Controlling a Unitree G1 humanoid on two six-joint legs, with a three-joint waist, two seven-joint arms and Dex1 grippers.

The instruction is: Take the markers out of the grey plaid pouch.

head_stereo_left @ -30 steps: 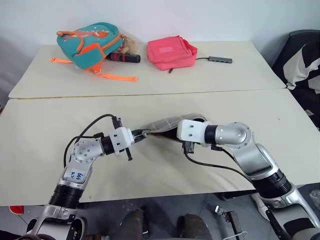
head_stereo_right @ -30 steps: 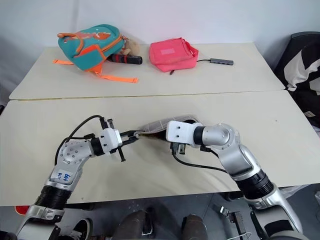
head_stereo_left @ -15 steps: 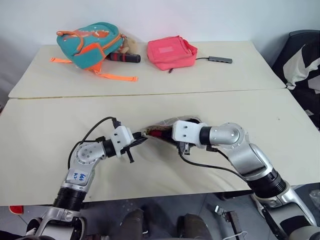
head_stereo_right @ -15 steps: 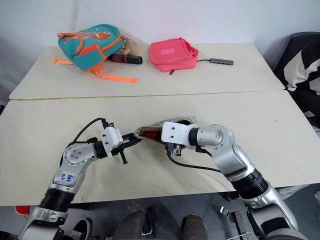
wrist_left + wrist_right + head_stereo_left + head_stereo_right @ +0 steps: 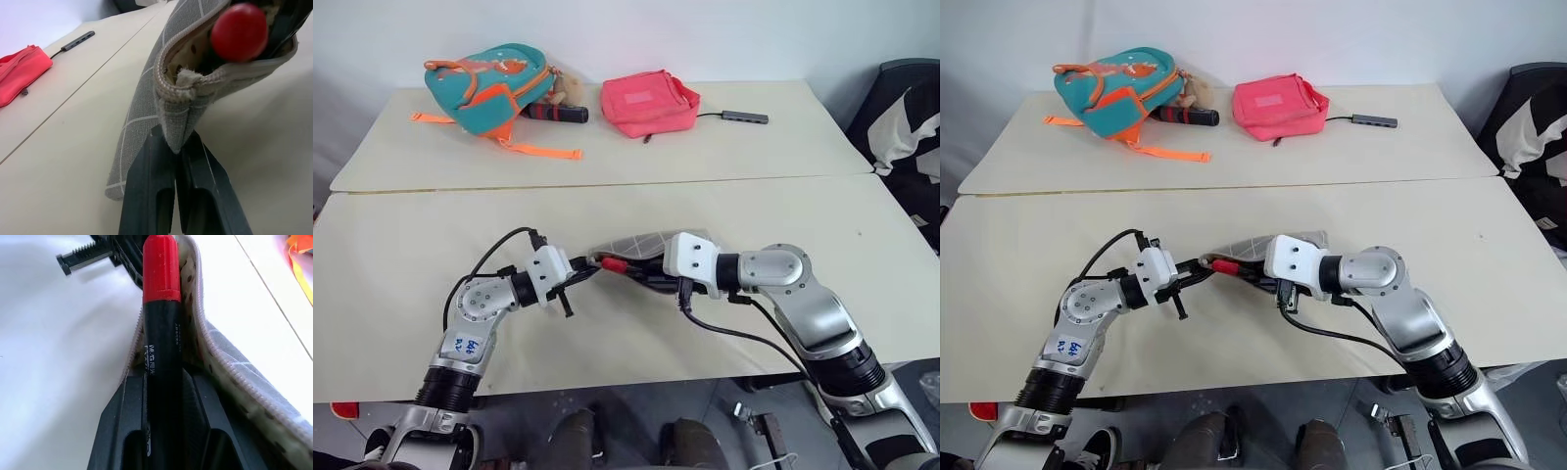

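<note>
The grey plaid pouch (image 5: 646, 242) hangs just above the near table, stretched between both arms. My left gripper (image 5: 588, 271) is shut on the fabric edge at the pouch's open end (image 5: 171, 105), with the beige dotted lining showing. A marker with a red cap (image 5: 614, 263) and a dark body (image 5: 161, 352) lies in the pouch's mouth. Its cap (image 5: 239, 32) points toward the left gripper. My right gripper (image 5: 162, 382) is shut on the dark body, reaching in from the right along the opening.
On the far table lie a teal-and-orange backpack (image 5: 489, 83), a black-and-red cylinder (image 5: 558, 114), a pink bag (image 5: 646, 101) and a grey hub with its cable (image 5: 744, 117). A seam (image 5: 607, 184) divides the two tables. A dark chair (image 5: 911, 137) stands at the right.
The right gripper has rolled and drawn back a little to the right. The marker's red cap, hidden a second ago, now shows at the pouch's mouth. The left gripper has stayed put.
</note>
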